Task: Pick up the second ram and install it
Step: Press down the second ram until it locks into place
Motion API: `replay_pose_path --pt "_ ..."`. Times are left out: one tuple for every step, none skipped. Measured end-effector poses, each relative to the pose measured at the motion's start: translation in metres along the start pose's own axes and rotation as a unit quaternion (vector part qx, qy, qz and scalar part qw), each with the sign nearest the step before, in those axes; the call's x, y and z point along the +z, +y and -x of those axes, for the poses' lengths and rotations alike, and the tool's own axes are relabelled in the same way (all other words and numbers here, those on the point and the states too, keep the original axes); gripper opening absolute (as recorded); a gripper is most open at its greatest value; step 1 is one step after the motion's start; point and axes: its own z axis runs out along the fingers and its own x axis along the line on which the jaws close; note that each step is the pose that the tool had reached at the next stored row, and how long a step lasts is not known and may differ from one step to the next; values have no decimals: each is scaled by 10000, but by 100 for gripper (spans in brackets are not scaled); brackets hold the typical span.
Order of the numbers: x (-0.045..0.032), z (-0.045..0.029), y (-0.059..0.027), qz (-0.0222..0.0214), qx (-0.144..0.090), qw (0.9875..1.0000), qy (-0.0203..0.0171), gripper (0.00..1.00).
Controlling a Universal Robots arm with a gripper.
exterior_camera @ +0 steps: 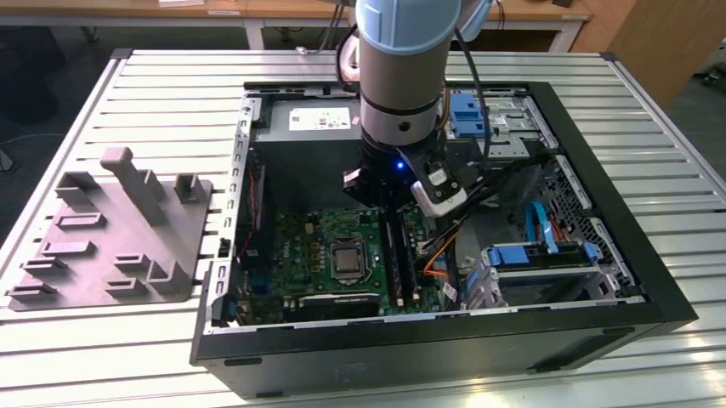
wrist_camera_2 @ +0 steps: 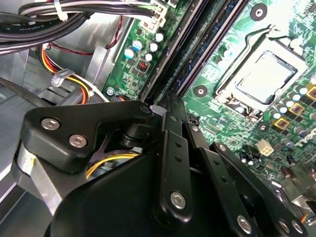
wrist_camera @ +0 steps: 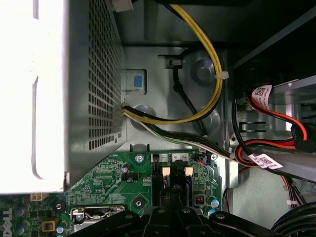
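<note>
Reaching straight down into the open computer case (exterior_camera: 227, 170) on the slatted bench (exterior_camera: 170, 102), the arm (exterior_camera: 399, 76) is held vertical, wrist lowered over the green motherboard (exterior_camera: 306, 246). The pincer (wrist_camera_2: 165, 106) is poised directly above the long black memory slots (exterior_camera: 397, 255), its jaws drawn close together. The second ram (wrist_camera_2: 197, 54) is seen as a dark stick lying along the slots; whether it is gripped cannot be told. A grey fixture (exterior_camera: 114, 238) is set apart on the exterior view's left.
</note>
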Motion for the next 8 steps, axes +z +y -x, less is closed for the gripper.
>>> replay_pose_path --pt "0 0 0 0 0 10000 0 10" --pt "1 0 0 1 0 10000 0 10" --pt "2 0 0 1 0 10000 -1 10" --pt "2 0 0 1 0 10000 -1 10" --pt "2 0 0 1 0 10000 -1 10" --pt "2 0 0 1 0 10000 -1 10" --pt "5 0 0 1 0 10000 -1 10" --pt "9 -1 0 1 0 10000 -1 10"
